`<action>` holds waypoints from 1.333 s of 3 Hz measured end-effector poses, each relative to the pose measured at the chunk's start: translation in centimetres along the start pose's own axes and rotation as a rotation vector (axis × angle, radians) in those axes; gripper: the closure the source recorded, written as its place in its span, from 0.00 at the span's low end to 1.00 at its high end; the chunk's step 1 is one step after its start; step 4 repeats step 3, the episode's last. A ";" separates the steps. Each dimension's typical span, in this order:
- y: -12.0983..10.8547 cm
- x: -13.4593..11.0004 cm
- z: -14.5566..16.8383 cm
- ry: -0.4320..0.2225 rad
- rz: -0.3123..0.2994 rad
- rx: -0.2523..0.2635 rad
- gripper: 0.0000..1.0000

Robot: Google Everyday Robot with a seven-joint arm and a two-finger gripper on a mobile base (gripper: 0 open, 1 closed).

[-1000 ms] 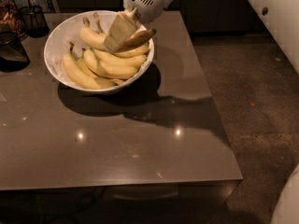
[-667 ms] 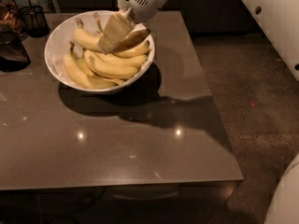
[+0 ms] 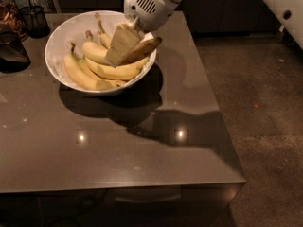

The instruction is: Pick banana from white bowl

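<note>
The white bowl stands at the table's back left and holds several yellow bananas. My gripper reaches down from the white wrist into the bowl's right half. Its broad beige finger lies across the front of one browner banana. That banana is tilted up, with its end poking over the bowl's right rim. The jaws look closed on it. The second finger is hidden behind the banana.
Dark glass jars and a black mesh cup stand at the table's far left beside the bowl. The grey table ends at a right edge, with dark floor beyond it.
The wrist shifted a little to the left and then back. The gripper stays in the bowl's right half on the same tilted banana.
</note>
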State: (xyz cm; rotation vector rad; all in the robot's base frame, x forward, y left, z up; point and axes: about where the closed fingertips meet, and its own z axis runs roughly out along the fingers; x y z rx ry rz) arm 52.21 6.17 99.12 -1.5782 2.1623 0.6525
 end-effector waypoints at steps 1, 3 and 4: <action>2.4 1.2 -0.4 0.007 0.033 0.004 1.00; 5.8 3.5 -1.6 0.035 0.102 0.005 1.00; 5.8 3.5 -1.6 0.035 0.102 0.005 1.00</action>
